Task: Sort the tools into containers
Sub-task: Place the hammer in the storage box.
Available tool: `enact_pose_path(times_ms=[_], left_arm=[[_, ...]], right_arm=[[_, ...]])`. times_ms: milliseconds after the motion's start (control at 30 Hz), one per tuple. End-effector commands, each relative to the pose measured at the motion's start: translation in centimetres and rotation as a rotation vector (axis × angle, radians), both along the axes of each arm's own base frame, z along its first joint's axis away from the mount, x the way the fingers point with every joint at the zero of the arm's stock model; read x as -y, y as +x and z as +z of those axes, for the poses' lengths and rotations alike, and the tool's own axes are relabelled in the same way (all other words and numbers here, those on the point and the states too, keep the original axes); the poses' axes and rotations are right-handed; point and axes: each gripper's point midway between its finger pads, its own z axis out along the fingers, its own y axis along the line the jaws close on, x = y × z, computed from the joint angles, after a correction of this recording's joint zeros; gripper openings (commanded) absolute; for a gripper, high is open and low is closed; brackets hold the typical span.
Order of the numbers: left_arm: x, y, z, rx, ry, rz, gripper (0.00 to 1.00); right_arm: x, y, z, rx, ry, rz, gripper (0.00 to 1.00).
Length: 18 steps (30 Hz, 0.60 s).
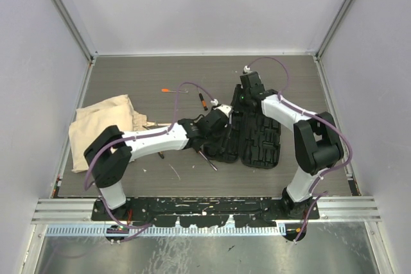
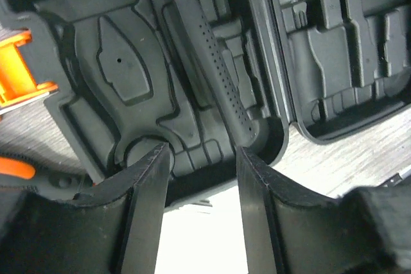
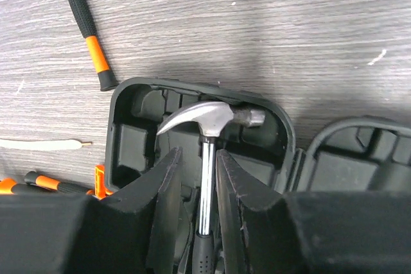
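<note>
Table (image 1: 128, 75): grey wood-grain, both arm bases at near edge.
Slim dark tool (image 1: 209, 160): flat on table just in front of case's left half; kind too small to tell.
Left gripper (image 2: 202, 155): fingers spread, nothing between them; poised over near rim of case's left half, end of hammer grip just ahead of one fingertip.
Tool case (image 1: 263, 139): black, opened flat at mid-table, two moulded halves side by side.
Orange latch (image 2: 19, 72): on outer left edge of case.
Hammer (image 3: 209, 117): lying in a slot of case's left half, steel head at far end, black dimpled grip toward near rim.
Right gripper (image 3: 199, 155): over far end of case, fingers drawn close on either side of steel shaft just below the head; sliver of gap on each side, no pinch seen.
Cloth bag (image 1: 103, 123): beige, crumpled, left of case and apart from it.
Pale stick (image 3: 38, 144): flat on table beside case.
Screwdriver (image 3: 90, 36): black-and-orange handle, on bare table near case's far-left corner.
Orange-tipped driver (image 1: 173, 92): thin, farther back and left, apart from the rest.
</note>
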Motion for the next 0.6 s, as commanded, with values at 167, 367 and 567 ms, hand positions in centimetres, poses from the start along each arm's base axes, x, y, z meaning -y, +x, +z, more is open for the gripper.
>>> enact_pose_path(times_ms=[167, 367, 567], left_arm=[[2.4, 2.3, 0.4, 0.062, 0.032, 0.015, 0.51], [2.6, 2.8, -0.7, 0.064, 0.067, 0.013, 0.51], [1.7, 2.9, -2.4, 0.056, 0.125, 0.019, 0.39]], right_arm=[[-1.4, 1.7, 1.3, 0.033, 0.001, 0.069, 0.33], [-1.2, 1.5, 0.8, 0.025, -0.006, 0.064, 0.31], [-0.8, 1.4, 0.4, 0.021, -0.019, 0.054, 0.29]])
